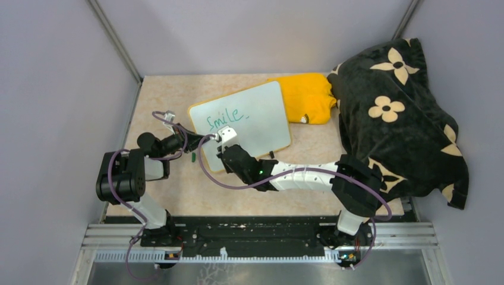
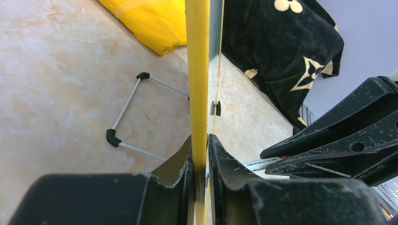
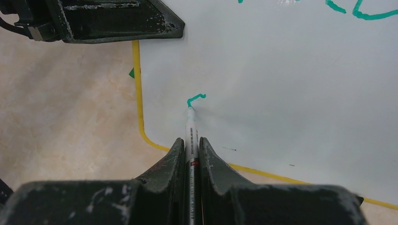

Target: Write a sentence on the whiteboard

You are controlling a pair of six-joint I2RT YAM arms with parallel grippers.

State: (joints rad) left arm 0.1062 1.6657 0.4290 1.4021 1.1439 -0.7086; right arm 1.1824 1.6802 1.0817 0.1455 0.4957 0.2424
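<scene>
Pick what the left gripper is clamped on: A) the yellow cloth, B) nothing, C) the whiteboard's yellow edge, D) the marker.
C: the left wrist view shows the left gripper pinching the yellow rim of the whiteboard between its fingers, while the marker sits in the right gripper.

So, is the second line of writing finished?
No, on the whiteboard only a short green stroke sits at the marker tip.

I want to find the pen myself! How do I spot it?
Find the whiteboard in the middle of the table. By its near left corner, the right arm's fingers pinch a thin white pen. Its tip sits at a small green squiggle, below the word Smile.
</scene>
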